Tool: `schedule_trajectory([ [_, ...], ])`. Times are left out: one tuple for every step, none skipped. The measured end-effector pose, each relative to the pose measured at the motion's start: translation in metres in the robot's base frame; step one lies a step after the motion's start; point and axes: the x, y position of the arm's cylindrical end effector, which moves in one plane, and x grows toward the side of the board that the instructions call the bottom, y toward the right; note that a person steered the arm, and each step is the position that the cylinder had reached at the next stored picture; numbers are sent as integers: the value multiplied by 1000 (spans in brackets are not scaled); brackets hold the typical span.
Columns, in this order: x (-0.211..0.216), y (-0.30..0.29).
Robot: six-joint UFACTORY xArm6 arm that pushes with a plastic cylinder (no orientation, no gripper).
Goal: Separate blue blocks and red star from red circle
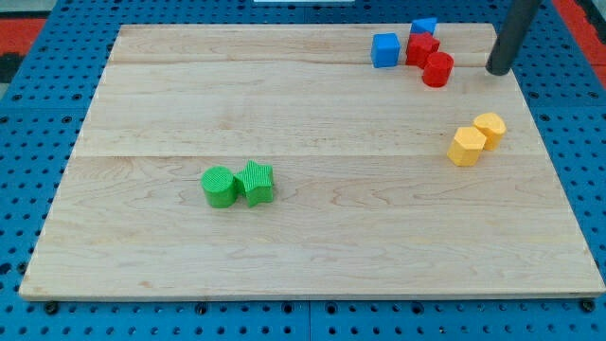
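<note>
A blue cube sits near the view's top right. A second blue block lies just right of it, at the board's top edge. A red star sits below that block, touching it. A red circle touches the star's lower right side. My tip rests on the board to the right of the red circle, about a block's width away from it.
Two yellow blocks sit together on the view's right, below my tip. A green circle and a green star touch each other left of centre. The wooden board lies on a blue pegboard table.
</note>
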Motion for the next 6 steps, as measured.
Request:
schedule_trajectory([
  [-48,-21],
  [-88,-40],
  [-83,-123],
  [-74,-225],
  [-79,-177],
  [-72,-74],
])
